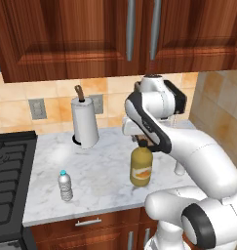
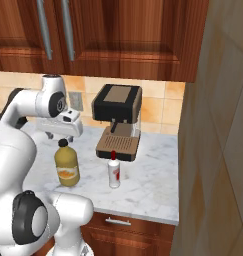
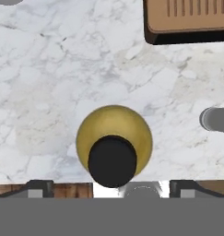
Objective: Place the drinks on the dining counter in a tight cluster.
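Note:
Three drinks stand on a marble worktop (image 1: 105, 180). The big amber juice jug (image 1: 141, 167) (image 2: 67, 167) with a black cap and orange label is near the front edge. My gripper (image 2: 63, 136) (image 3: 112, 186) hangs open straight above the jug's cap, with one fingertip (image 3: 39, 186) out to each side and nothing held. From above, the jug (image 3: 99, 126) is a yellow dome. The small clear water bottle (image 1: 65, 185) stands to the left. The slim white red-capped bottle (image 2: 114, 172) (image 3: 217, 119) stands to the right. The dining counter is out of view.
A paper-towel roll (image 1: 85, 122) stands at the back left and a black stove (image 1: 8, 171) borders the worktop's left end. A coffee machine (image 2: 118, 120) sits at the back right beside a tall side wall (image 2: 218, 150). Wooden cabinets (image 1: 90, 34) hang overhead.

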Robot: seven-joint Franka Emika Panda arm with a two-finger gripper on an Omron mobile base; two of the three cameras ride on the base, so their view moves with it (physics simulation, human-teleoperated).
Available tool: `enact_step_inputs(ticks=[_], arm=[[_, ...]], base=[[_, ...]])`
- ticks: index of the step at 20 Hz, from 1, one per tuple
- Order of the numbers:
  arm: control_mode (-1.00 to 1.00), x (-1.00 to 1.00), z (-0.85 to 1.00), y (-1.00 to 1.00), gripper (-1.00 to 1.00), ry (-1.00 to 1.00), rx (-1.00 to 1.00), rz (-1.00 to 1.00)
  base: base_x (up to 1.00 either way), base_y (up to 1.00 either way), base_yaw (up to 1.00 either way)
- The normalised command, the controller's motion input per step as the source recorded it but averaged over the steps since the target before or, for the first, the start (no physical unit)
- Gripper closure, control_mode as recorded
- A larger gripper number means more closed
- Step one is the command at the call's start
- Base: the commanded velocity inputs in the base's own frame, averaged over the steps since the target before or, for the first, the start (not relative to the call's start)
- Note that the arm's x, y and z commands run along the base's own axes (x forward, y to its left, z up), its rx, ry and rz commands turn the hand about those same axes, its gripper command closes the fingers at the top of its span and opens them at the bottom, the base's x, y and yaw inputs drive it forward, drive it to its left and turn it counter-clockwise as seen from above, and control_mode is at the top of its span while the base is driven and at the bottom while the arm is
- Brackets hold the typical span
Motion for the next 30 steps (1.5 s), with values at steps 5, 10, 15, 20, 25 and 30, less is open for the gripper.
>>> enact_step_inputs(ticks=[5, 10, 15, 20, 25, 30], arm=[[-1.00, 0.19, -0.18, 0.05, -1.00, 0.13, -0.01, 0.00], [-1.00, -0.02, -0.14, 0.00, -1.00, 0.02, -0.08, 0.00], [-1.00, -0.12, -0.13, 0.01, -1.00, 0.00, -0.07, 0.00], [-1.00, -0.02, -0.15, 0.00, -1.00, 0.00, 0.00, 0.00], [-1.00, 0.00, -0.10, 0.00, -1.00, -0.02, 0.00, 0.00], [-1.00, 0.00, -0.02, 0.00, -1.00, -0.08, 0.00, 0.00]], base=[[0.00, 0.00, 0.00], [0.00, 0.00, 0.00], [0.00, 0.00, 0.00], [0.00, 0.00, 0.00], [0.00, 0.00, 0.00], [0.00, 0.00, 0.00]])
